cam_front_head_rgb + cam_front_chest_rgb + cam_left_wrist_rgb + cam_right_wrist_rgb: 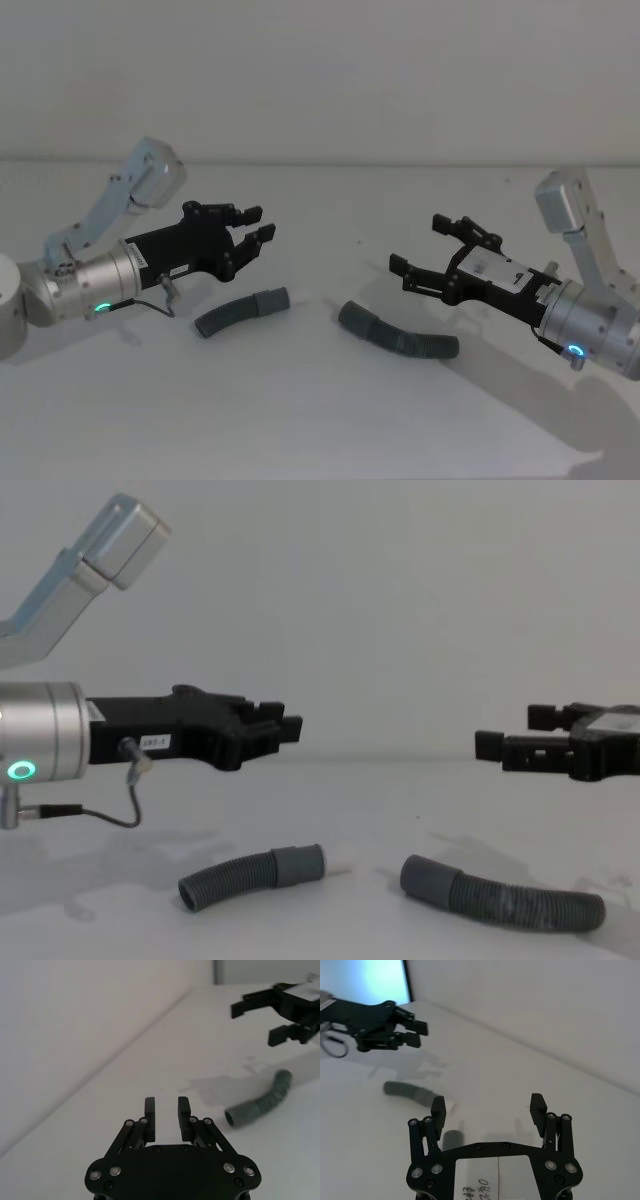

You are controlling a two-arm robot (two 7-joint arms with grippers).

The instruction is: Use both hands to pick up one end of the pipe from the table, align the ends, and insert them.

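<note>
Hovering unclenched above the short hose piece and longer piece: left claw, right claw.

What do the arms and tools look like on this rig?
Left arm and right arm: silver-grey metal, glowing wrist lights. Left tool and right tool: black, two linkage fingers, silver screws, white labels. Thin black cable loops at the left wrist.
</note>
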